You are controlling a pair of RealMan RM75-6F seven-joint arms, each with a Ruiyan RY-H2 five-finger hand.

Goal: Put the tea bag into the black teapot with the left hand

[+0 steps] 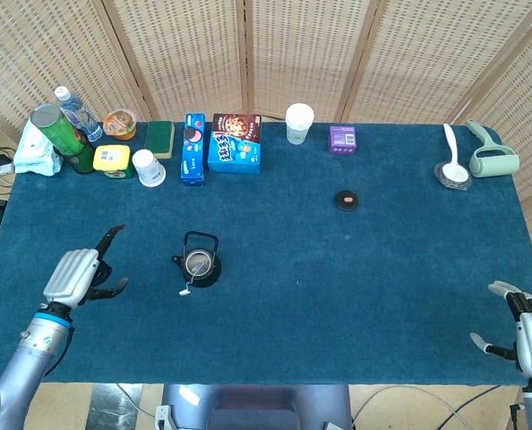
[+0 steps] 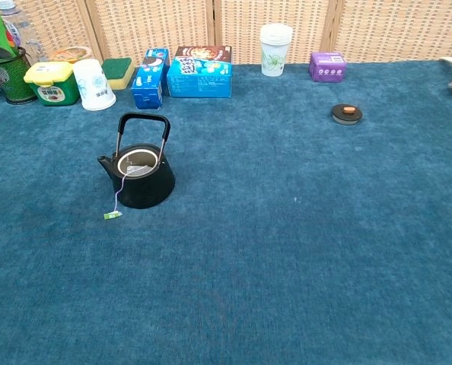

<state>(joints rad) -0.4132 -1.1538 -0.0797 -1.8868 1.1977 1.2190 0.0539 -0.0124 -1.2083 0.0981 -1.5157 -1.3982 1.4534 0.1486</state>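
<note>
The black teapot [image 1: 199, 262] [image 2: 138, 174] stands upright on the blue table, lid off, handle raised. The tea bag lies inside its mouth; only its string runs over the rim, ending in a small green tag [image 2: 112, 215] [image 1: 184, 291] on the cloth in front. My left hand [image 1: 76, 276] hovers well to the left of the pot, open and holding nothing; the chest view shows only a dark fingertip at its left edge. My right hand [image 1: 527, 333] hovers open at the table's near right corner, seen in the head view alone.
Along the back edge stand a white paper cup [image 2: 93, 84], a yellow tub [image 2: 52, 81], blue snack boxes [image 2: 201, 71], a tall cup [image 2: 275, 38] and a purple box [image 2: 327, 65]. The teapot lid [image 2: 347, 113] lies mid-right. A brush and roller [image 1: 492, 159] sit far right.
</note>
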